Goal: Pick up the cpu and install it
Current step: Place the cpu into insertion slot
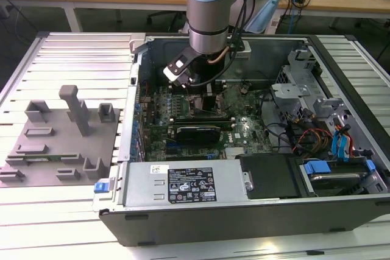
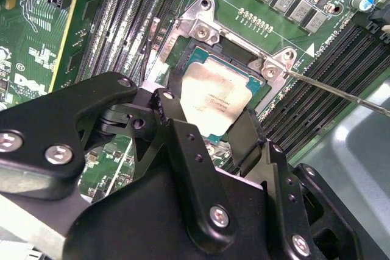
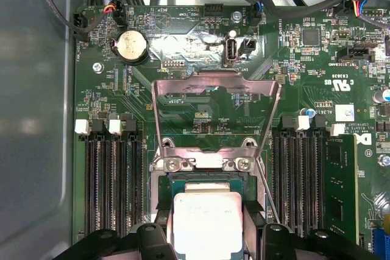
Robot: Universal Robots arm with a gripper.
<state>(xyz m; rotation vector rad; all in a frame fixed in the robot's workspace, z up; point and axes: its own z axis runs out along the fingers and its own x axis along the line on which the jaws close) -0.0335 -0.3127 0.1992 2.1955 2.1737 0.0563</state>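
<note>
Gripping the cpu (image 2: 214, 98) by two edges, the hand (image 2: 207, 112) holds it at the open socket (image 2: 204, 28).

There's the cpu (image 2: 216, 98), dull brushed silver metal on top; gripper (image 2: 207, 120) matt black; motherboard (image 3: 131, 98) glossy green; socket frame (image 3: 213, 80) bright bare metal, catching glare; fixture tray (image 1: 55, 144) matt grey plastic.

The exterior view looks steeply down on the whole computer case (image 1: 244, 226). Both wrist views sit close above its socket frame (image 2: 204, 25) (image 3: 204, 161).
</note>
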